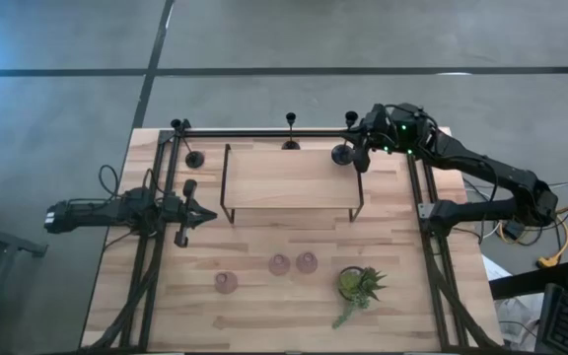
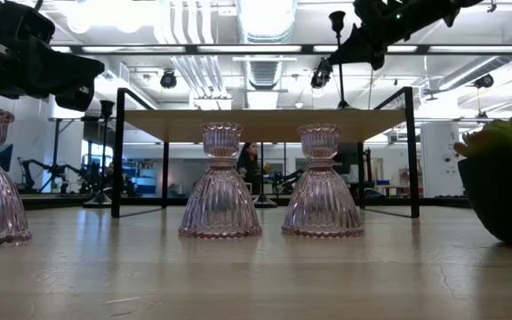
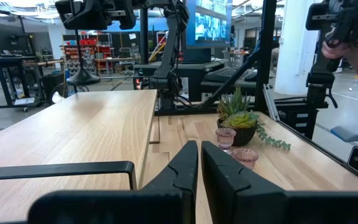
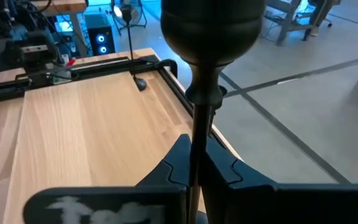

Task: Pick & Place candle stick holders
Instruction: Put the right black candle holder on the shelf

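Note:
My right gripper (image 1: 360, 150) is at the far right corner of the raised wooden shelf (image 1: 294, 177), shut on a black candle stick holder (image 2: 339, 62). Its cup top (image 4: 211, 28) stands above the fingers. Two more black holders stand on their disc bases behind the shelf, one at the far left (image 1: 195, 158) and one at the far middle (image 1: 290, 143). Three pink glass holders (image 1: 226, 283) (image 1: 279, 264) (image 1: 307, 262) stand on the table in front of the shelf. My left gripper (image 1: 205, 212) is shut and empty at the shelf's left end. My right gripper pinches the holder's slim stem (image 4: 194, 158) between its two fingers, below the cup top. The fingers come from the table's right and lie across the stem. The holder stands upright. In the low view its cup top (image 2: 337, 16) is far higher than the standing holder's.
A green spiky potted plant (image 1: 360, 286) stands near the front right. The shelf rests on a thin black frame (image 2: 118, 151). Black rails run along the table's left (image 1: 166, 247) and right (image 1: 427, 197) sides. A person's arm (image 3: 353, 53) shows beyond the table.

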Controlling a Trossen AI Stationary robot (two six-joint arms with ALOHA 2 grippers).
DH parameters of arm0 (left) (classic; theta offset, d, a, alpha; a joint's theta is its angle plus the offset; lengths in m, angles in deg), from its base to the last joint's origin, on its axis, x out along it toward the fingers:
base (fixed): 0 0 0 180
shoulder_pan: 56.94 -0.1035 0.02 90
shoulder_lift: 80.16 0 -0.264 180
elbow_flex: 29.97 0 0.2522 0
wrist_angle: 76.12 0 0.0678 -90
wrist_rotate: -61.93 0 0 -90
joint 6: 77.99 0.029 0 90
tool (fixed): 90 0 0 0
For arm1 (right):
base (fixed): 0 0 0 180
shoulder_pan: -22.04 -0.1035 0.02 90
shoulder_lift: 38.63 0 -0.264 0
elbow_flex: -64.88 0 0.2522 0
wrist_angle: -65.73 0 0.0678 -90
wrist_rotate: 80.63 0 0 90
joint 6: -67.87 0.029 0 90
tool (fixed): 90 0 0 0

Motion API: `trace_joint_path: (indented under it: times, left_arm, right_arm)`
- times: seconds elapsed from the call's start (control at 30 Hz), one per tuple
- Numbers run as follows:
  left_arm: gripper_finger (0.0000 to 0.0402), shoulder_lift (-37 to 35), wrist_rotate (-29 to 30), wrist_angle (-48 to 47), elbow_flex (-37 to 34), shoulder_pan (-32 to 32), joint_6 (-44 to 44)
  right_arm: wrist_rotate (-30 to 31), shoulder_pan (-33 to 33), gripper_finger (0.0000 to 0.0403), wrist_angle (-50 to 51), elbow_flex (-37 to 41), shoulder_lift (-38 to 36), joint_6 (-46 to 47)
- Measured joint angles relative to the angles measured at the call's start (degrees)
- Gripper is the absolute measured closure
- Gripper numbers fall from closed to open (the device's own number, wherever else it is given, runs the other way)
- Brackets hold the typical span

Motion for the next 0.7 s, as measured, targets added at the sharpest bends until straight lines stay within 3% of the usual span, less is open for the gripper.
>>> trace_joint_path:
  times: [0.37,0.7]
  left_arm:
    - [0.0376,0.0,0.0,0.0,0.0,0.0,0.0]
    - [0.0376,0.0,0.0,0.0,0.0,0.0,0.0]
  right_arm:
    - [0.0,0.1,0.0394,-4.5,3.1,2.7,0.0]
    - [0.0,1.4,0.0394,-8.1,7.5,0.0,1.9]
